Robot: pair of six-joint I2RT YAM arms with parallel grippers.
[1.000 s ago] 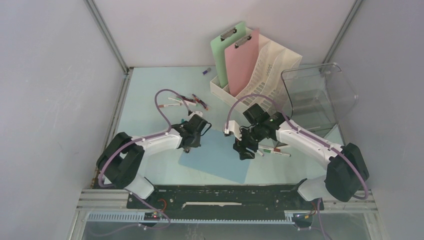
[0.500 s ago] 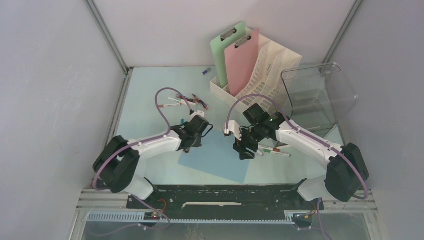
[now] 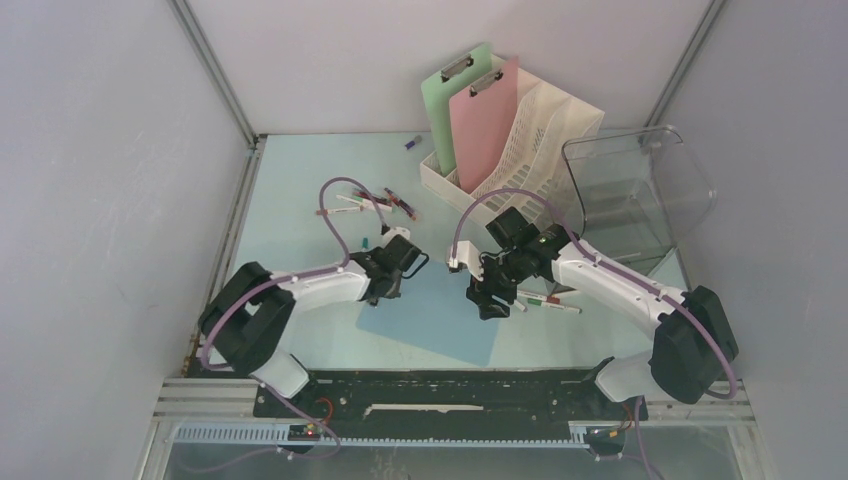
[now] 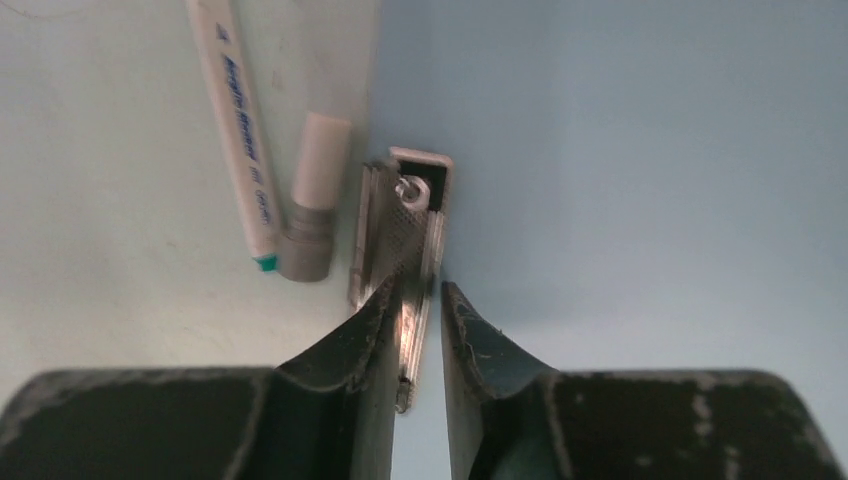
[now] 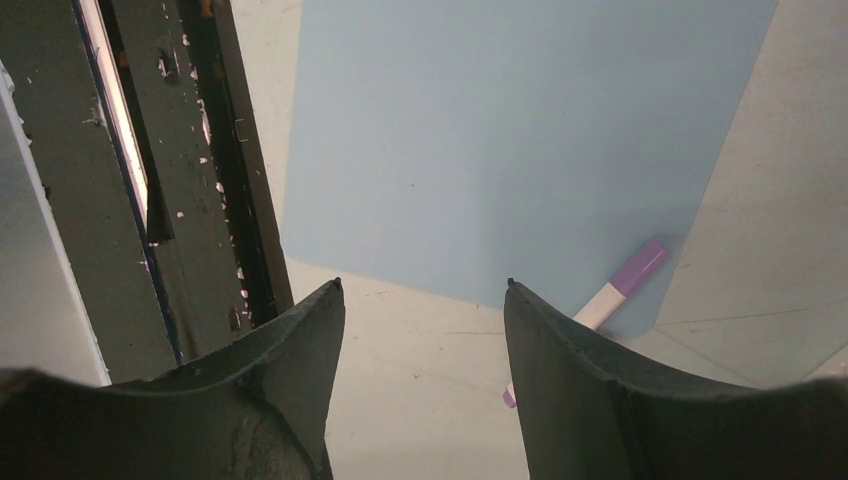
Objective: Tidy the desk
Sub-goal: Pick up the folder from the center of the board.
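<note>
Now: left end effector [image 4: 420, 290], jaws eased slightly wider, astride the metal clip [image 4: 400, 215] of the blue clipboard [image 4: 620, 200], sliver of gap showing. Right end effector [image 5: 422, 290] spread, empty. Table [image 3: 290, 200], pale mint, underlies everything; clipboard probably being gripped, not yet filed.

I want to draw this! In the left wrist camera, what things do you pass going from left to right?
White marker pen with a green tip → short grey and white cylinder → silver metal clip → flat blue clipboard.

Smooth matt worktop [image 3: 290, 200]; blue clipboard [image 3: 440, 320] of matt plastic, its clip [image 4: 400, 240] shiny knurled metal; far-right bin [image 3: 640, 190] clear glossy plastic.
</note>
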